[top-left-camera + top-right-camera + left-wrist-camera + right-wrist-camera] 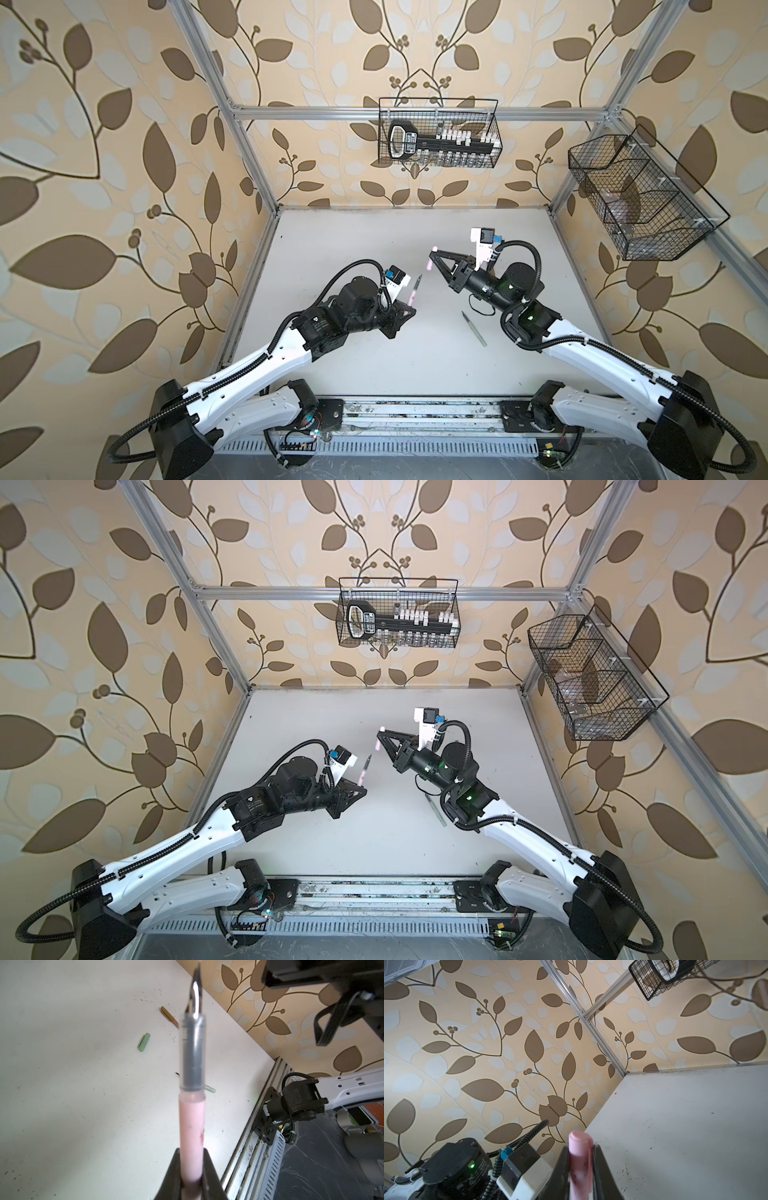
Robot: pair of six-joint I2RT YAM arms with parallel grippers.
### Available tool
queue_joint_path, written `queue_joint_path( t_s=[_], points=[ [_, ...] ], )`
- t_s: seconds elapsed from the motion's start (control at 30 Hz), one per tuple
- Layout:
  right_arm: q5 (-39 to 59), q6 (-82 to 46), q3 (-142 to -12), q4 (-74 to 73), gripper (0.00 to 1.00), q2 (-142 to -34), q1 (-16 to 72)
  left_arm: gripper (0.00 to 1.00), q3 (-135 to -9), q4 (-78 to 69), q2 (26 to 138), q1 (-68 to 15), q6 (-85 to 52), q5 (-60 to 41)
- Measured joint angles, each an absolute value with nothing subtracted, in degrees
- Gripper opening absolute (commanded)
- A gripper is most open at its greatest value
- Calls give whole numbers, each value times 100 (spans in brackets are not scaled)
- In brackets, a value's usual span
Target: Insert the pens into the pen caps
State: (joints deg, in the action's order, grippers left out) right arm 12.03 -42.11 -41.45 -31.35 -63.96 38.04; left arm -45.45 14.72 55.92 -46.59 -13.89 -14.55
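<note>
My left gripper [409, 309] [191, 1152] is shut on the lower barrel of the pale pink pen [414, 292] [192, 1118], held above the table with its dark tip pointing up and away. My right gripper [433, 257] [581, 1147] is shut on the pale pink pen cap [433, 257] [580, 1159], raised a short way beyond the pen's tip and apart from it. A pale green pen [474, 328] [432, 804] lies on the table beside the right arm. The left wrist view shows a pale green cap [143, 1042] and a brown piece [168, 1016] lying farther off, the brown one partly behind the pink pen.
A wire basket [440, 133] with tools hangs on the back wall, and another wire basket [640, 199] hangs on the right wall. Aluminium frame posts [249, 158] border the white table [353, 249]. The arms' base rail [415, 415] runs along the front edge.
</note>
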Motion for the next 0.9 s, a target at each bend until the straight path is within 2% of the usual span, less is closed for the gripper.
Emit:
queue_joint_path(
  t_s=[0.9],
  points=[
    [1417, -4375, -4362, -3365, 17, -6683, 3957, 15, -4545, 1490, 5448, -4659, -1363, -1304]
  ],
)
